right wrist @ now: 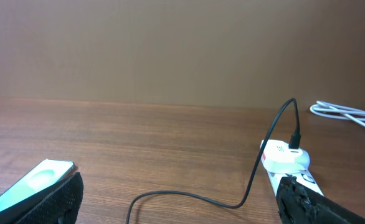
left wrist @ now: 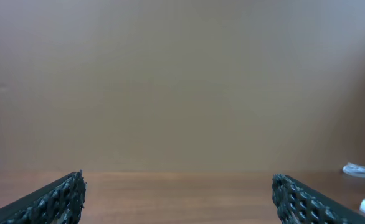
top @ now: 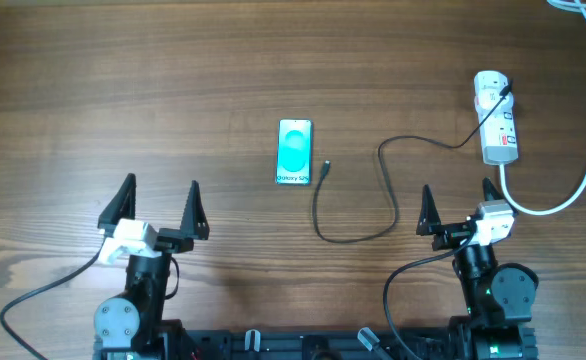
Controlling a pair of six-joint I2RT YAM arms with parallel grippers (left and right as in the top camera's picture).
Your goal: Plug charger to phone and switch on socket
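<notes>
The phone (top: 294, 152) lies flat at the table's middle, turquoise screen up, white band toward me; its corner shows in the right wrist view (right wrist: 30, 186). The charger cable (top: 388, 190) loops from the socket to its plug tip (top: 327, 168), which lies just right of the phone, apart from it. The cable also shows in the right wrist view (right wrist: 257, 168). The white socket (top: 496, 118) lies at the right with a black plug in it, also in the right wrist view (right wrist: 286, 157). My left gripper (top: 159, 208) and right gripper (top: 458, 208) are open and empty near the front edge.
A thick white cable (top: 563, 200) runs from the socket's near end and curves up the right edge; it also shows in the right wrist view (right wrist: 347, 113). The left wrist view shows wooden table (left wrist: 182, 193), a plain wall, and a bit of the phone and white cable at the right edge.
</notes>
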